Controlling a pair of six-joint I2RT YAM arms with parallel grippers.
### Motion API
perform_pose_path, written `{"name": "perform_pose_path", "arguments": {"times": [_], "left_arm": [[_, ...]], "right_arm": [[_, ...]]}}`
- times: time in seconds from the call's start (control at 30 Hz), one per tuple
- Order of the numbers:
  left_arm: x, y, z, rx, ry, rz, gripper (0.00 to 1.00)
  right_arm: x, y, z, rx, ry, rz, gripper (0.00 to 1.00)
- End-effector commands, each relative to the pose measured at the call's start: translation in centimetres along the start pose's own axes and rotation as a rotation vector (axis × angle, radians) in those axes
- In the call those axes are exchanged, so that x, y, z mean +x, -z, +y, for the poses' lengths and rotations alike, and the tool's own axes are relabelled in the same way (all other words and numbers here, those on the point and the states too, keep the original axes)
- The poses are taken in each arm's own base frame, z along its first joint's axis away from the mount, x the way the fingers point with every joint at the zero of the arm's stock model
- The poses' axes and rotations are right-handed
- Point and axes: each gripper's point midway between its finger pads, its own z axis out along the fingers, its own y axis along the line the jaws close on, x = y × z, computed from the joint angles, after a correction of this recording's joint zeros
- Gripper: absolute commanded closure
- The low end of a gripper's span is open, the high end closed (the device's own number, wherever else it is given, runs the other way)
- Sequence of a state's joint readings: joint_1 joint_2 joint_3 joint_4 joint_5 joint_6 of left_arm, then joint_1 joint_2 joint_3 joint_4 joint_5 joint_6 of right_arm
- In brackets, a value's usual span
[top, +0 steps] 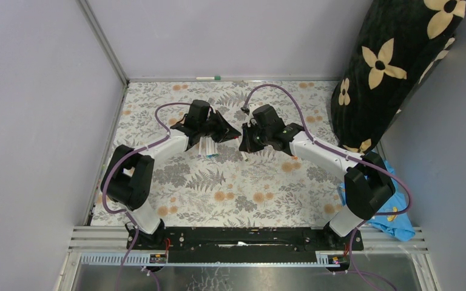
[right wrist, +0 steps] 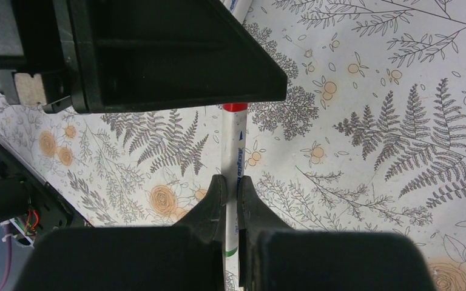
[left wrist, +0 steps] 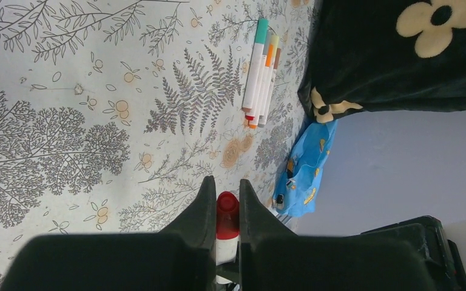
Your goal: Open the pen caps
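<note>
From my seat the small red pen cap reads as smooth, slightly glossy plastic, and the thin white pen barrel has the same smooth plastic sheen. The left gripper and right gripper both look like matt black plastic, faintly grainy. The fern-and-flower printed table cover is flat and matt; cloth or paper, I cannot tell. The big black cushion with cream flowers looks like soft, velvety cloth, while the crumpled blue printed cloth seems thinner. The ribbed rail at the near edge is bare silvery metal.
</note>
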State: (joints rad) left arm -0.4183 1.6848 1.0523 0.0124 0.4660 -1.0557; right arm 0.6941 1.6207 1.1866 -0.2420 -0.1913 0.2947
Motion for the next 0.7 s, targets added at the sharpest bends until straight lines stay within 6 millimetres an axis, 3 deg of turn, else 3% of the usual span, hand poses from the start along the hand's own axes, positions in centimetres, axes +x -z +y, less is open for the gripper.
{"name": "perform_pose_path", "arguments": {"times": [0.0, 0.2, 0.67], "left_arm": [[0.2, 0.3, -1.6, 0.07, -0.024, 0.002, 1.0], [0.0, 0.7, -1.8, 0.06, -0.011, -0.014, 1.0], [0.3, 1.0, -2.9, 0.093, 0.014, -0.007, 1.0]], "right_arm": [[-2.5, 0.2, 1.2, -0.024, 0.008, -0.08, 1.0], [-2.5, 0.0, 1.4, -0.037, -0.002, -0.098, 0.79], [-2.9, -1.7, 1.6, -0.05, -0.011, -0.083, 0.76]]}}
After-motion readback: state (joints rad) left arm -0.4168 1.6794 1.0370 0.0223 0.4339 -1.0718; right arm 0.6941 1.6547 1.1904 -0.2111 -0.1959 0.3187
